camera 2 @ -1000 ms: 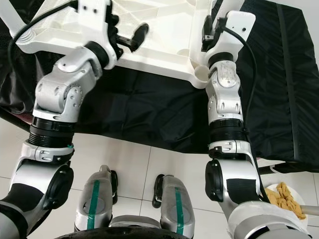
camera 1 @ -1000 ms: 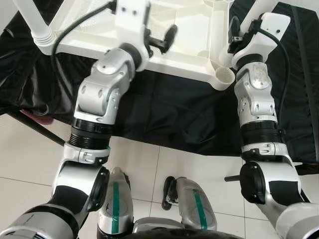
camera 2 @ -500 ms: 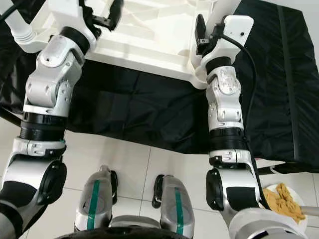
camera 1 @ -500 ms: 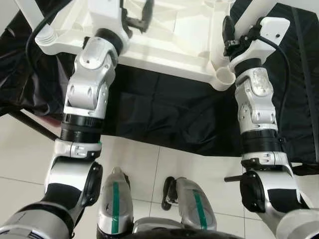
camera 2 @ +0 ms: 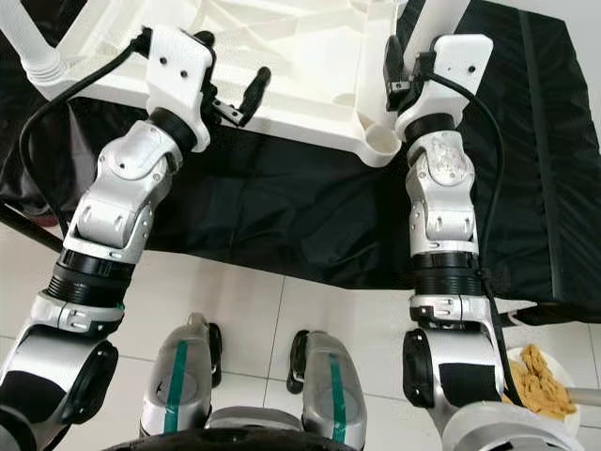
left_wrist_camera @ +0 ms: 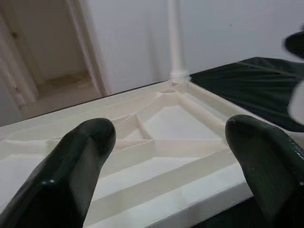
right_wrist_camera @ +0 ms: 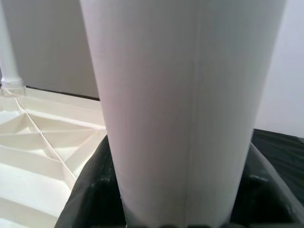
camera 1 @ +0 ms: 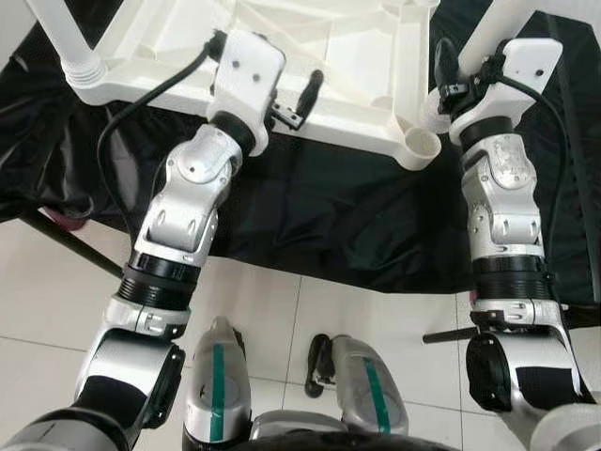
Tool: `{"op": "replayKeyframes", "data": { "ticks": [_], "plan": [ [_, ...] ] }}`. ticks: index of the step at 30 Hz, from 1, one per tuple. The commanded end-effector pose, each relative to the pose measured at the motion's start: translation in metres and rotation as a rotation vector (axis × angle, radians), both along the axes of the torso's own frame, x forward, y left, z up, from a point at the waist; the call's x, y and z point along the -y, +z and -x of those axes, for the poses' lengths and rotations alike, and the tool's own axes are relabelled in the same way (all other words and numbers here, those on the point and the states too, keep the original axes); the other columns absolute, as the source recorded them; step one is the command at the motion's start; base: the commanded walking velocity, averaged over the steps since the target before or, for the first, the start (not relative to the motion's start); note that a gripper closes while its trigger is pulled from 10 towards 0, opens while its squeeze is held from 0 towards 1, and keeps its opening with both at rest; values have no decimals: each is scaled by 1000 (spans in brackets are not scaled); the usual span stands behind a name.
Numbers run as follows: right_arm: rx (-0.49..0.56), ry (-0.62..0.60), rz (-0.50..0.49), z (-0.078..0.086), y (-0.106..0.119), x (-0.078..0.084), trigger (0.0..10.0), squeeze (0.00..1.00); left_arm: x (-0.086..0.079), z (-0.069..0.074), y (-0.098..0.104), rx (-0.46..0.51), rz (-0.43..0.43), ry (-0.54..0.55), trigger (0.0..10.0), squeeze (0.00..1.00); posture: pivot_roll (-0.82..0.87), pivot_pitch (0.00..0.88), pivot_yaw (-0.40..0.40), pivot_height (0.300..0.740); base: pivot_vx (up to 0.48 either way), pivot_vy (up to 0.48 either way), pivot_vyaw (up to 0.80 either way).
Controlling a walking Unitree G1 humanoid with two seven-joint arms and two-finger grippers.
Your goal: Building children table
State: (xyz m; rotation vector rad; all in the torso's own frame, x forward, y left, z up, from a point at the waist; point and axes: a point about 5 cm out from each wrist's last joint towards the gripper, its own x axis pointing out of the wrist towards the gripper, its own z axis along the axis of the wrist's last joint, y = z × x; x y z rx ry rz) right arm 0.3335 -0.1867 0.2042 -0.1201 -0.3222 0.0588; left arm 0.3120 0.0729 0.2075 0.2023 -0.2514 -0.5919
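- White plastic tabletop (camera 1: 310, 56) is lying upside down on the black-covered bench (camera 1: 319, 207).
- A table leg (right_wrist_camera: 190, 104) is clamped by the right hand (camera 1: 449, 80).
- Left hand (camera 1: 300, 99), fingers apart, has been drawn back to the tabletop's near edge, so the leg seems not yet seated.

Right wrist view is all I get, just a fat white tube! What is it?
Observer: A table leg, held in your right claw. It is beside a white tabletop lying upside down on black cloth.
Operator: Where's my other claw?
Observer: The left claw hangs open over the tabletop's near edge, holding nothing.
Operator: Any holes left?
Observer: One empty socket at the near corner, beside that leg.
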Motion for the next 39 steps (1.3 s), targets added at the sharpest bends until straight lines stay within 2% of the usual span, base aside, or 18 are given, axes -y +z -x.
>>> {"op": "replayKeyframes", "data": {
  "ticks": [1, 2, 4, 6, 13, 17, 31, 39],
  "plan": [
    [-21, 2, 11, 2, -2, 1, 10000, 0, 12, 10, 0, -16, -7, -105, 10000, 0, 61, 30, -57, 740, 0, 0, 0],
    [-38, 4, 12, 2, -5, 1, 10000, 0, 19, 16, 0, -23, -19, -165, 10000, 0, 63, 34, -55, 740, 0, 0, 0],
    [-38, 4, 12, 2, -5, 1, 10000, 0, 19, 16, 0, -23, -19, -165, 10000, 0, 63, 34, -55, 740, 0, 0, 0],
    [-59, 11, 24, 2, -9, 0, 10000, 0, 29, 26, -1, -17, -52, -244, 10000, 0, 65, 39, -53, 740, 0, 0, 0],
    [-77, 24, 33, -1, -12, -3, 10000, 0, 35, 36, -6, -35, -77, -317, 10000, 0, 65, 41, -52, 740, 0, 0, 0],
    [-89, 32, 32, -9, -12, -5, 10000, 0, 36, 44, -10, -90, -78, -381, 10000, 0, 69, 38, -59, 740, 0, 0, 0],
    [-122, 35, 7, -17, -18, -5, 10000, 0, 31, 49, -26, -165, -136, -374, 10000, 0, 79, 43, -64, 740, 0, 0, 0],
    [-170, 69, 38, -14, -36, -9, 10000, 0, 27, 51, -25, -188, -142, -362, 10000, 0, 83, 64, -63, 740, 0, 0, 0]
  ]
}}
